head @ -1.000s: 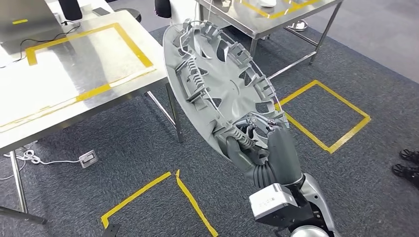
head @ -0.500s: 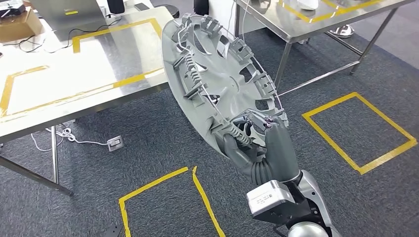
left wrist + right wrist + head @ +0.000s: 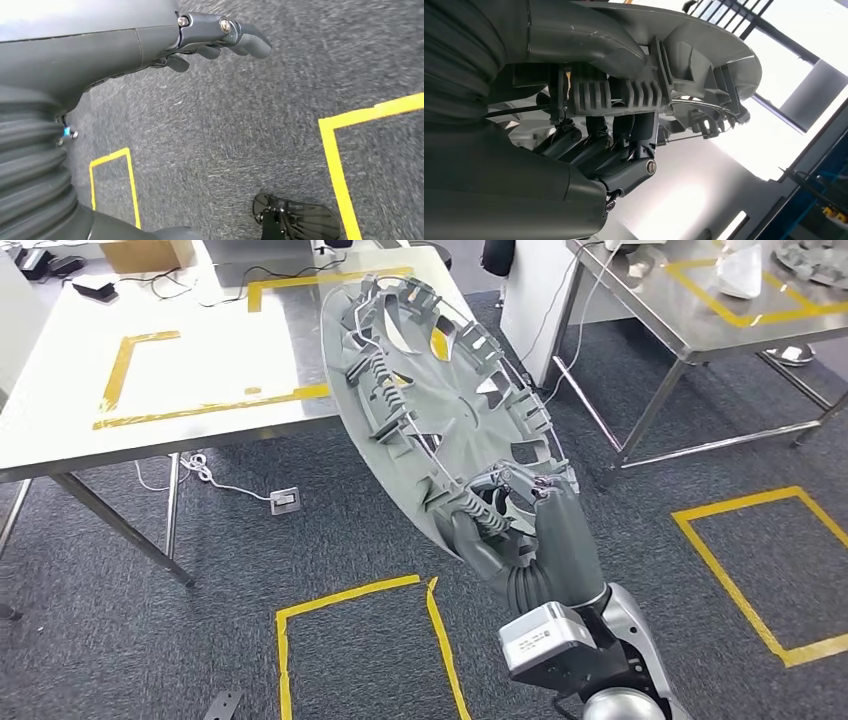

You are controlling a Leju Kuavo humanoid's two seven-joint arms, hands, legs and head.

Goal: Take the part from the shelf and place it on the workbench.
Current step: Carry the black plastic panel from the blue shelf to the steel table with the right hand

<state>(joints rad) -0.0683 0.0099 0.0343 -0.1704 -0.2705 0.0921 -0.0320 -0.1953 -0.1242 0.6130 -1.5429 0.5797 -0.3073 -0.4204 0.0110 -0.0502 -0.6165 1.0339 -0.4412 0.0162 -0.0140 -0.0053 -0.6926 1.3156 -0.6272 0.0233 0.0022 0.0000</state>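
Matt grey plastic part (image 3: 440, 410), brushed shiny metal workbench (image 3: 60, 390), rough carpet (image 3: 150, 640).

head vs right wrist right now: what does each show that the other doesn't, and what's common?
Head view alone: the steel workbench with yellow tape outlines, a second steel table, yellow tape squares on the grey carpet, and the whole span of the part.

Right wrist view alone: the dark fingers hooked through the part's ribbed rim, with bright windows behind.

Both: the right hand gripping the grey round part at its edge.
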